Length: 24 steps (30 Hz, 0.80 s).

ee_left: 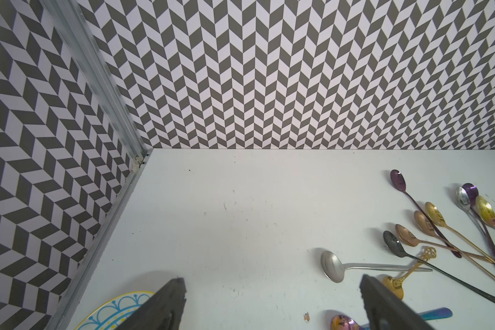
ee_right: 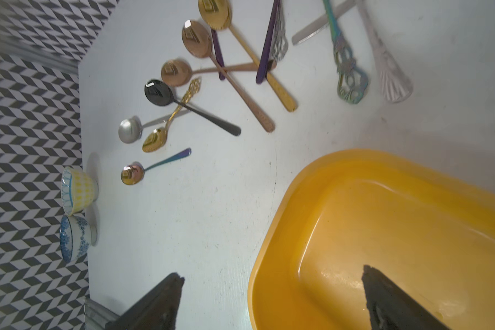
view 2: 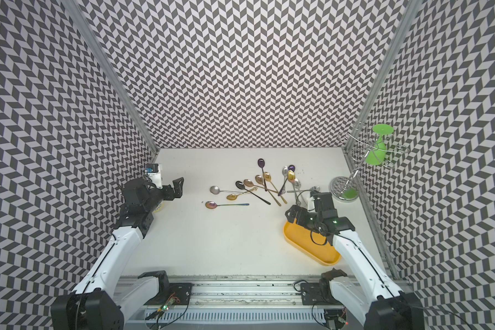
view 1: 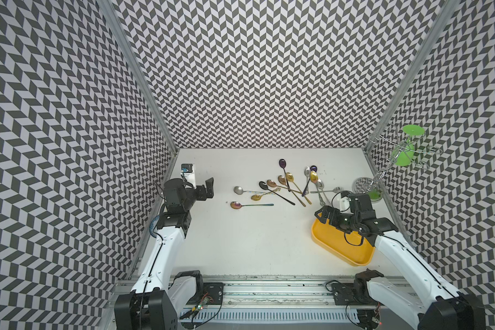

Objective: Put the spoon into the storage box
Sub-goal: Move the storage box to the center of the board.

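Observation:
Several spoons lie scattered on the white table at mid-back. Nearest the front is a rainbow spoon (view 1: 250, 204) (view 2: 226, 204) (ee_right: 132, 173), with a silver spoon (view 1: 238, 189) (ee_left: 333, 265) and a black spoon (view 1: 263, 185) (ee_right: 157, 93) behind it. The yellow storage box (view 1: 352, 251) (view 2: 320, 254) (ee_right: 383, 228) sits at the front right, and what shows of its inside holds nothing. My right gripper (view 1: 320, 216) (view 2: 290, 215) (ee_right: 272, 273) hangs open over the box's far left corner. Left of the spoons, my left gripper (view 1: 207, 187) (view 2: 177, 185) (ee_left: 272, 281) stands open and empty.
A wire rack (view 1: 383, 171) holding a green goblet (view 1: 406, 154) stands at the back right. A patterned bowl stands under my left arm by the left wall. Another small bowl stands along that wall.

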Available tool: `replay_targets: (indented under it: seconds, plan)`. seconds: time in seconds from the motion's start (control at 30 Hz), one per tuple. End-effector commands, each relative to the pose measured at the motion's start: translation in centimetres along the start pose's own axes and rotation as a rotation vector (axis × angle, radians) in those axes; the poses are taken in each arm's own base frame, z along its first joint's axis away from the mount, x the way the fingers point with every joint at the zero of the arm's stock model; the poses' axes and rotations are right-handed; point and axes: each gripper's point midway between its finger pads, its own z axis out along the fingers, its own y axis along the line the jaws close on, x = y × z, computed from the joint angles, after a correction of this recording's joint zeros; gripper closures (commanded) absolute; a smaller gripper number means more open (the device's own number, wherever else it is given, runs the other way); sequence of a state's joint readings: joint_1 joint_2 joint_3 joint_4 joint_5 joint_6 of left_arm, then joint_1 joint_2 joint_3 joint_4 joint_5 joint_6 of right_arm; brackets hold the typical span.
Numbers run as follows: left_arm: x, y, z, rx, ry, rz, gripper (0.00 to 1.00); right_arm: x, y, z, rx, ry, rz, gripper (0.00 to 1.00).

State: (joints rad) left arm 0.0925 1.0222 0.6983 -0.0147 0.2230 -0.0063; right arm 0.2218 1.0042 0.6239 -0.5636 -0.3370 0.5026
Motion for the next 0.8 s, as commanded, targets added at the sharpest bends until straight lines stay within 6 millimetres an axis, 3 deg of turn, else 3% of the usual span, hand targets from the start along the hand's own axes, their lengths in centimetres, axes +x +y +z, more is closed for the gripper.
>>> replay_targets:
  seconds: [0.0,0.17,0.4,0.77]
  plan:
    - [-0.8,0.0,-0.2,0.004,-0.012,-0.013,0.01,1.5,0.8,1.2,-0.012,0.062,-0.021,0.00]
    - [-0.8,-0.1,-0.3,0.008,-0.019,-0.009,0.01,3.4,2.7,3.0,-0.017,0.145,-0.102,0.00]
    - [-1.0,-0.1,-0.4,0.006,-0.025,-0.003,0.01,4.3,5.2,4.5,-0.044,0.203,-0.166,0.00]
    - [-1.2,-0.3,-0.5,0.003,-0.028,0.012,0.01,5.0,12.3,7.6,-0.159,0.259,-0.267,0.00]
